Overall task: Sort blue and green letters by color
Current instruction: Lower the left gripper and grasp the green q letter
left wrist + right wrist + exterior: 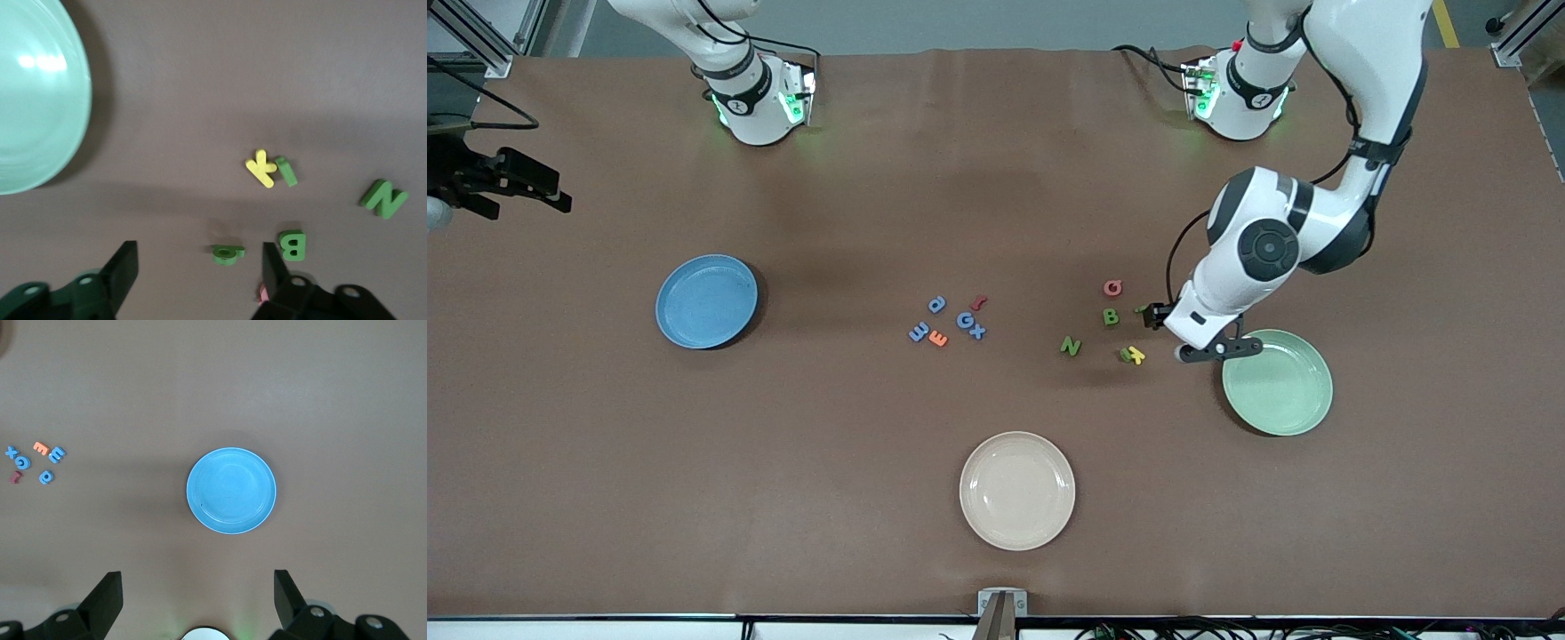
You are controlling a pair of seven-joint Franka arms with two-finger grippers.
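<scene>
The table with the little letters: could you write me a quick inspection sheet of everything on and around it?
Surface: brown table, flat.
Job's things: blue letters cluster mid-table; green B, green N and two more green pieces lie toward the left arm's end; blue plate and green plate hold nothing.
Clutter: yellow letter, orange letter, pink letter, beige plate.
Grippers: left pincer open over the small green piece; right pincer open, waiting.
Cables: black cable along left arm.
Surroundings: grey floor, metal frame posts.

My bench [996, 178] has a plain brown cover, a bit wrinkly at the top edge. Grey floor [978, 22] past it, metal frame posts [480, 31] in the corners.
</scene>
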